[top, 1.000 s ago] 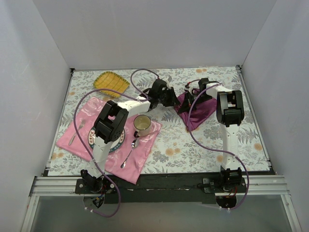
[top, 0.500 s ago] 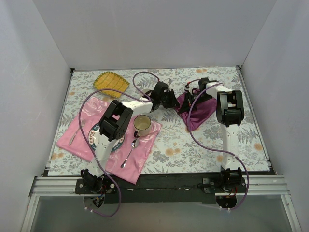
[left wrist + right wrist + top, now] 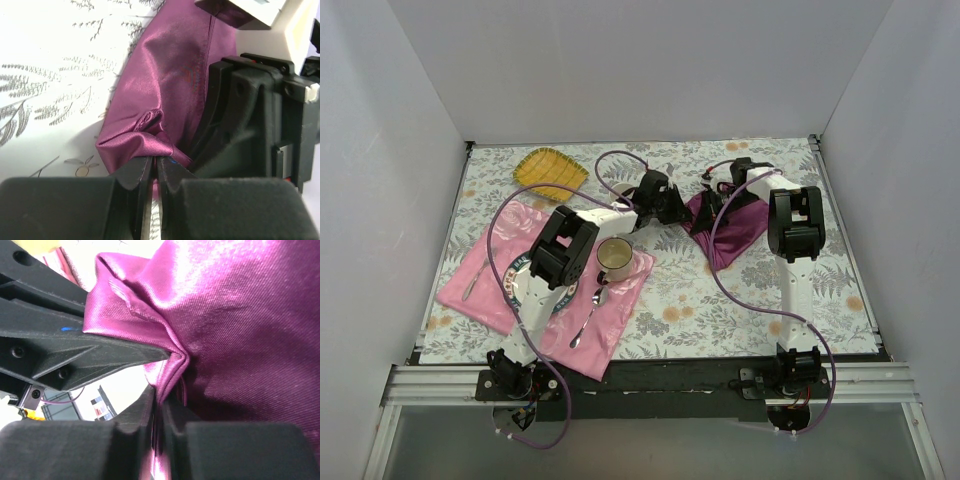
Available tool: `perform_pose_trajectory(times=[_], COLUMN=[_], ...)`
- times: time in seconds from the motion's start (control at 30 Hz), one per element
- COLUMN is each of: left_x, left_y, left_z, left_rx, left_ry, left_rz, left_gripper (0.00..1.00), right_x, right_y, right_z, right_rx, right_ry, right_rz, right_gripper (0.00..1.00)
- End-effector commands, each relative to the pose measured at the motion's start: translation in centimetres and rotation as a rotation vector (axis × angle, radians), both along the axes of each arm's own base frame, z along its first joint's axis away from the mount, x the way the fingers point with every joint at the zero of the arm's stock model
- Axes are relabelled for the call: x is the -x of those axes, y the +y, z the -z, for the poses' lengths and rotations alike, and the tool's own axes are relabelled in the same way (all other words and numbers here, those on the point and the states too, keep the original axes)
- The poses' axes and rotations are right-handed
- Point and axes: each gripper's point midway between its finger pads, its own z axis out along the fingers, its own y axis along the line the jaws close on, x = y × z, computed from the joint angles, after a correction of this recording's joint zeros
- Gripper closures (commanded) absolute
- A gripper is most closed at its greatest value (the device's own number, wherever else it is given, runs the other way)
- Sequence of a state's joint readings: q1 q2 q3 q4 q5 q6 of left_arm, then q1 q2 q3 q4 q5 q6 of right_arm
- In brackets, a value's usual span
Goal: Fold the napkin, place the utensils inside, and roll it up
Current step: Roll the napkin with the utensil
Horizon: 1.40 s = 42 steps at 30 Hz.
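Note:
The dark purple satin napkin (image 3: 732, 225) lies bunched on the floral tablecloth at the back middle. My left gripper (image 3: 686, 207) is at its left corner, and in the left wrist view (image 3: 154, 167) it is shut on a folded edge of the napkin (image 3: 170, 75). My right gripper (image 3: 714, 192) is just beside it at the napkin's left edge. In the right wrist view (image 3: 161, 396) it is shut on a pinched fold of the napkin (image 3: 240, 315). The two grippers sit close together. The blue-handled utensil is out of view.
A pink placemat (image 3: 480, 290) at the left holds a plate (image 3: 518, 290), a mug (image 3: 614, 258), a silver spoon (image 3: 586, 320) and a fork (image 3: 475, 275). A yellow woven tray (image 3: 552, 170) lies at the back left. White walls enclose the table.
My left arm has shifted a little to the right, toward the napkin. Both grippers stay at the napkin's far left corner, and the cloth has barely changed shape.

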State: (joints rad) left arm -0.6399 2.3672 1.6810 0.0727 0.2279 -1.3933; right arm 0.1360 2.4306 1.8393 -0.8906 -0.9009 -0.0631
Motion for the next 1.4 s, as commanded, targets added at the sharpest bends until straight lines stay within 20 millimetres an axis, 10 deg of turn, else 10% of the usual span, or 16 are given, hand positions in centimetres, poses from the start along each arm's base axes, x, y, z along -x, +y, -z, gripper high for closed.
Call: perform_pose_trajectory(times=[0.0, 0.8, 1.17, 1.37], left_x=[-1.3, -0.6, -0.4, -0.3], left_y=[2.7, 4.3, 3.8, 3.2], left_z=[3.9, 5.7, 4.3, 3.1], left_rx=[-0.107, -0.125, -0.099, -0.096], left_ry=[0.061, 0.133, 0.122, 0.092], left_rz=[-0.079, -0.063, -0.031, -0.009], left_gripper=[0.95, 0.97, 0.97, 0.97], right_x=[-0.5, 0.0, 1.0, 0.4], right_y=[-2.3, -6.7, -4.7, -6.7], right_z=[2.5, -4.2, -3.5, -2.8], right_rx=[0.201, 0.639, 0.625, 0.701], right_ry=[-0.089, -0.552, -0.608, -0.569], right_rz=[-0.055, -0.071, -0.099, -0.041], right_gripper=[0.77, 0.37, 0.37, 0.59])
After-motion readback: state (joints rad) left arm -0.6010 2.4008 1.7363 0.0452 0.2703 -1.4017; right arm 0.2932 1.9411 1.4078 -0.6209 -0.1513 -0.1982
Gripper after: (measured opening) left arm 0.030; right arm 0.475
